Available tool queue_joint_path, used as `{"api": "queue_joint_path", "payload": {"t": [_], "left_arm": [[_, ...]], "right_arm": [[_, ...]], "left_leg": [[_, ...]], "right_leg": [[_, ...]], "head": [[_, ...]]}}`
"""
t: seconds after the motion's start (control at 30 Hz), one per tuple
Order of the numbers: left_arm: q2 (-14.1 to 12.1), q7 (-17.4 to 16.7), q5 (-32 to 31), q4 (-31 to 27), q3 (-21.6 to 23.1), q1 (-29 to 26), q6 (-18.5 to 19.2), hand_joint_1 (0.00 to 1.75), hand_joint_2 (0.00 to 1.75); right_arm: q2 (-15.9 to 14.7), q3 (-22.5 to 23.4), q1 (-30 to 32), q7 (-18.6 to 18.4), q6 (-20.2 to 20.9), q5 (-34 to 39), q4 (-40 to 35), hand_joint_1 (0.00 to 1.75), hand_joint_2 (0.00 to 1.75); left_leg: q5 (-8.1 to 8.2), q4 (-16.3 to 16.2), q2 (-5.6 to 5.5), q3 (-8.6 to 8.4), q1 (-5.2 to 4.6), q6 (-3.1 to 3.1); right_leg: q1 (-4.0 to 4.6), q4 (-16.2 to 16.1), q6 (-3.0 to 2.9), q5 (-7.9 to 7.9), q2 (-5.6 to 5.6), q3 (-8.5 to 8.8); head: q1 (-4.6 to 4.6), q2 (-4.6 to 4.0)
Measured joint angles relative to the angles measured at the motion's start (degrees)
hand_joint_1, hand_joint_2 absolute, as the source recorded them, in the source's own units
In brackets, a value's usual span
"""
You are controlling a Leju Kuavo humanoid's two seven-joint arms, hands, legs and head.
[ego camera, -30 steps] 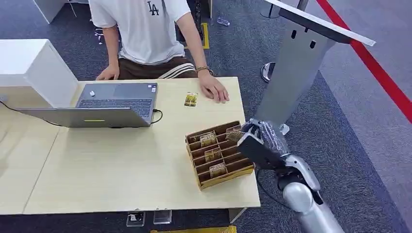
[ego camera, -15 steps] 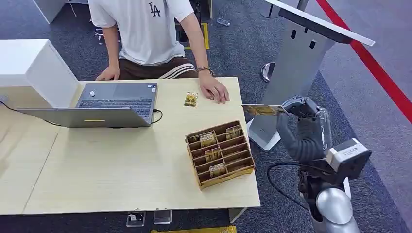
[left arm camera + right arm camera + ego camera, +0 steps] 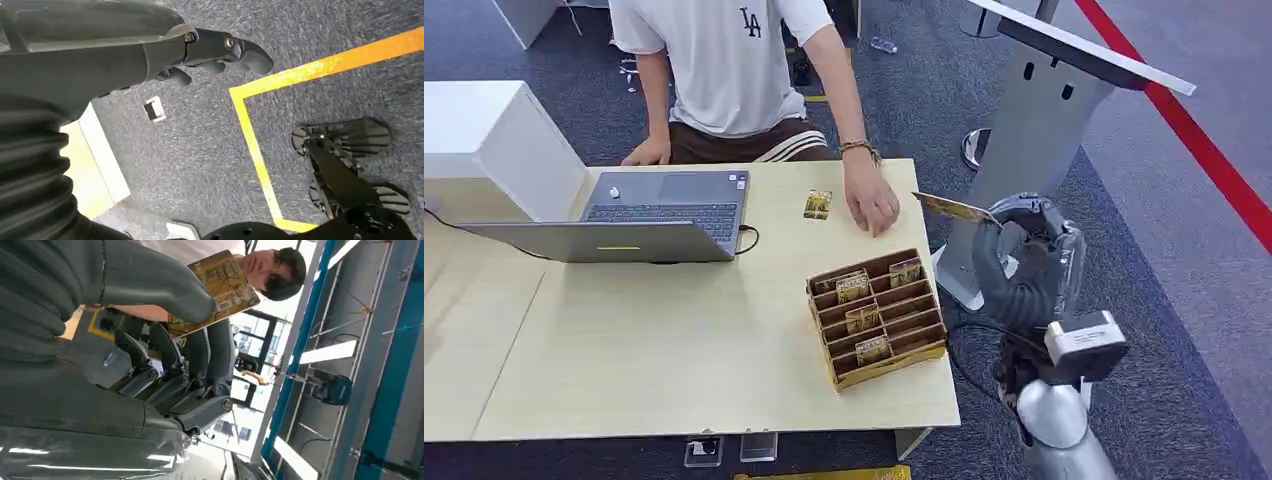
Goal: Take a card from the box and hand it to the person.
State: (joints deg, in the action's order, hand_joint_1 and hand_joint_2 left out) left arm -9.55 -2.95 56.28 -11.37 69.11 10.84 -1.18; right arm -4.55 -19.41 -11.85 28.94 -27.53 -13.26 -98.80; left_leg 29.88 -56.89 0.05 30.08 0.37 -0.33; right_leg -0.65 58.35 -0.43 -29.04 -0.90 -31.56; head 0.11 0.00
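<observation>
Right hand (image 3: 1022, 262) of mine is raised off the table edge, just beyond the far right corner of the box (image 3: 877, 315), pinching the card (image 3: 954, 208) between thumb and a finger. In the right wrist view the thumb (image 3: 160, 287) lies flat across one end of the card (image 3: 220, 287), leaving the rest sticking out free. From the box, the card sits up and away, toward the person's hand (image 3: 871, 205) resting on the table (image 3: 674, 340) just past the box's far side.

I judge the card to be light, thin and fairly stiff, probably smooth-faced, so it could slide out of a loose pinch or bow if squeezed hard. My hold at one end seems right: it leaves the free end for the person to take.

My left hand (image 3: 210, 50) hangs over the carpet with fingers nearly straight and nothing in it.

More cards (image 3: 854, 288) stand in the box's slots.
</observation>
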Motion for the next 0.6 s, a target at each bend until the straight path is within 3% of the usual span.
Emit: {"api": "queue_joint_path", "payload": {"t": [0.17, 0.27, 0.6], "left_arm": [[0.2, -0.2, -0.2, 0.0, 0.3, 0.3, 0.2, 0.0, 1.75], [0.3, -0.3, -0.4, 0.0, 0.5, 0.3, 0.4, 0.0, 1.75], [0.4, -1.0, -0.2, 0.0, 0.8, 0.4, 0.4, 0.0, 1.75]], "right_arm": [[3.0, -3.7, -5.2, -2.4, -8.7, -10.4, 7.5, 1.48, 1.75], [4.4, -5.4, -7.6, -3.4, -11.1, -13.6, 11.5, 1.48, 1.75], [8.9, -6.4, -10.4, -7.3, -12.0, -37.9, 19.6, 1.48, 1.75]], "left_leg": [[-0.02, 0.0, 0.01, 0.0, 0.0, -0.02], [-0.02, 0.0, 0.0, 0.01, 0.01, -0.02], [-0.01, 0.0, 0.0, 0.01, 0.01, -0.02]], "right_leg": [[0.0, 0.0, -0.01, 0.0, 0.01, -0.02], [0.01, 0.0, 0.0, 0.0, -0.01, -0.02], [0.01, 0.0, 0.0, 0.0, 0.0, -0.04]], "head": [[-0.02, 0.0], [-0.04, 0.0], [-0.07, 0.0]]}}
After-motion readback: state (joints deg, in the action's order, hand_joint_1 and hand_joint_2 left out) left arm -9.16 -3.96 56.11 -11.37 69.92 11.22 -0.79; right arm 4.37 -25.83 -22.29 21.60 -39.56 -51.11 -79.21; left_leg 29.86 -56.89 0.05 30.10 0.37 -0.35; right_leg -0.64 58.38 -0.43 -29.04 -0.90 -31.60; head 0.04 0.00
